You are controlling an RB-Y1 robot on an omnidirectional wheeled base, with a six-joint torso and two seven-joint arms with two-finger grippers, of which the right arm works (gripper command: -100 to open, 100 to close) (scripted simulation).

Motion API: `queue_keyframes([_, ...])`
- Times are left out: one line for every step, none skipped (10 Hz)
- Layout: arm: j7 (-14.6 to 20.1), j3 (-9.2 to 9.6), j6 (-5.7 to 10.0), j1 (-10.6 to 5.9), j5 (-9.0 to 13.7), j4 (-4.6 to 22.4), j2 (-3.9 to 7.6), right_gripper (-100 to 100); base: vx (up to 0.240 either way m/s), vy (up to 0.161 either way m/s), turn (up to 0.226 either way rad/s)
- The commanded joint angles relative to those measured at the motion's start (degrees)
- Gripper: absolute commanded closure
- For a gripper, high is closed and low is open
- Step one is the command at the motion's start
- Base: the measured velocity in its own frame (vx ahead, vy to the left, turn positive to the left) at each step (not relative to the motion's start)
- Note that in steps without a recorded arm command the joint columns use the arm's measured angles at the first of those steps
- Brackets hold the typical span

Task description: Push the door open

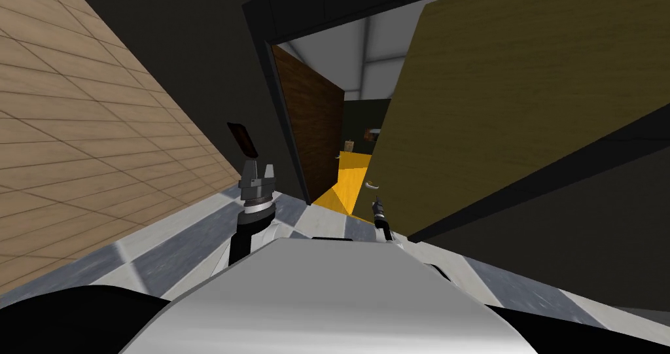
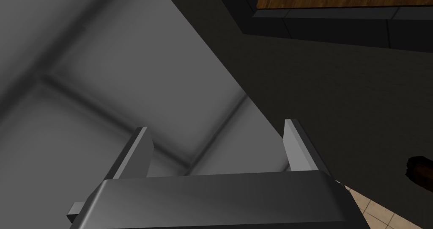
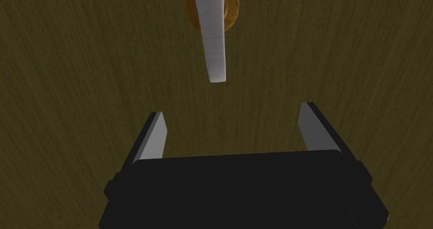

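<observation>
ahead of me, at about one o'clock, the door (image 1: pixel 510 108) stands partly open, an olive-brown wooden slab at an angle to its dark frame (image 1: pixel 262 55). its free edge lies near twelve o'clock. the gap between that edge and the frame shows a yellow floor (image 1: pixel 347 183) and, on the gap's eleven o'clock side, a brown wooden panel (image 1: pixel 311 127).

a light grey lever handle (image 3: pixel 213 40) sits on the door close to the free edge, mounted on a round orange-brown plate (image 3: pixel 231 6). the right gripper (image 3: pixel 232 110) faces the door just beside the handle, its two fingers spread wide with nothing between them. the lever's free end points toward the gap between the fingers and stops short of their tips. i cannot tell whether the fingertips touch the wood.

the left gripper (image 1: pixel 258 168) is raised at about eleven o'clock, well apart from the door, in front of the dark wall (image 1: pixel 183 55) beside the frame. its fingers are also spread wide and empty. a small dark brown object (image 1: pixel 241 139) shows on that wall near the fingertips. grey and white floor tiles (image 1: pixel 196 239) lie under both arms, and a tan planked surface (image 1: pixel 78 141) lies at nine o'clock.
</observation>
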State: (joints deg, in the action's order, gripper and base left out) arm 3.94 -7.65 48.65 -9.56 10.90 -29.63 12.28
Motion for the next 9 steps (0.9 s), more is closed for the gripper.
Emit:
queue_keyframes([-0.1,-0.14,-0.03,-0.06,0.1,0.0,-0.02,-100,0.175,-0.041,0.026])
queue_keyframes([-0.2,-0.26,-0.02,-0.1,0.1,0.1,-0.04,-100,0.176,-0.037,0.027])
queue_keyframes([-0.2,-0.38,-0.01,-0.15,0.2,0.2,-0.06,-100,0.178,-0.07,0.023])
queue_keyframes([-0.3,-0.51,0.0,-0.2,0.3,0.3,-0.08,-100,0.205,-0.065,0.035])
queue_keyframes([-0.4,-0.63,0.01,-0.25,0.4,0.4,-0.1,-100,0.211,-0.074,0.025])
queue_keyframes([-0.5,-0.75,0.01,-0.29,0.4,0.5,-0.12,-100,0.193,-0.073,0.033])
queue_keyframes([-0.5,-0.86,0.02,-0.33,0.5,0.5,-0.14,-100,0.188,-0.068,0.028])
queue_keyframes([-0.6,-0.94,0.03,-0.36,0.5,0.6,-0.15,-100,0.191,-0.063,0.019])
queue_keyframes([-0.6,-1.03,0.03,-0.4,0.6,0.6,-0.17,-100,0.161,-0.074,0.021])
